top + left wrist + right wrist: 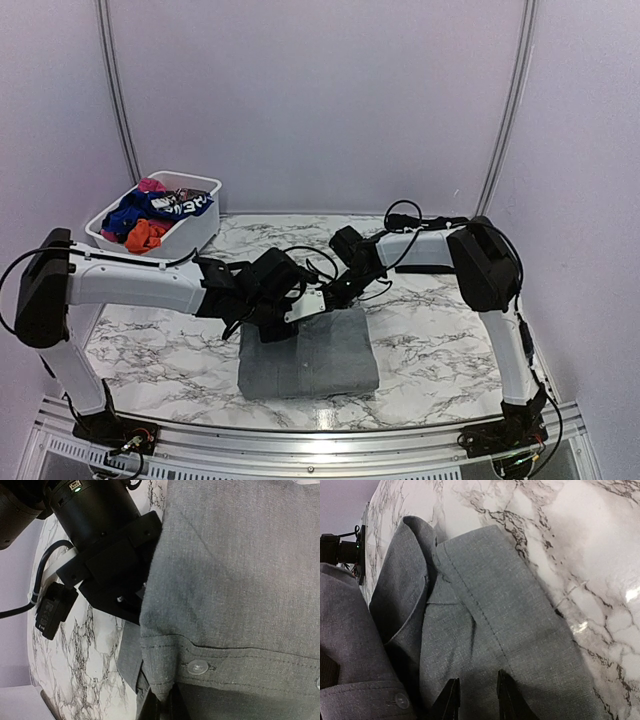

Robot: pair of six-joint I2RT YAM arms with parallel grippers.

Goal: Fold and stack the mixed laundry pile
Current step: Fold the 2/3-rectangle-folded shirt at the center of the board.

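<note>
Marble table (pixel 445 350), grey shirt (pixel 322 362) in left tool (pixel 161 707)

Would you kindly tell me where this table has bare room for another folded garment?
Bare marble lies right of the grey shirt, toward the right arm, and left of it, toward the left arm's base. Another strip runs behind the arms, beside the basket. Crowded: the shirt's far edge, where left gripper and right gripper meet.

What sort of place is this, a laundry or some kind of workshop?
Probably a robot test booth, not a laundry: two arms bolted to a marble-pattern table, plain walls with metal rails, and a white basket of clothes.
</note>
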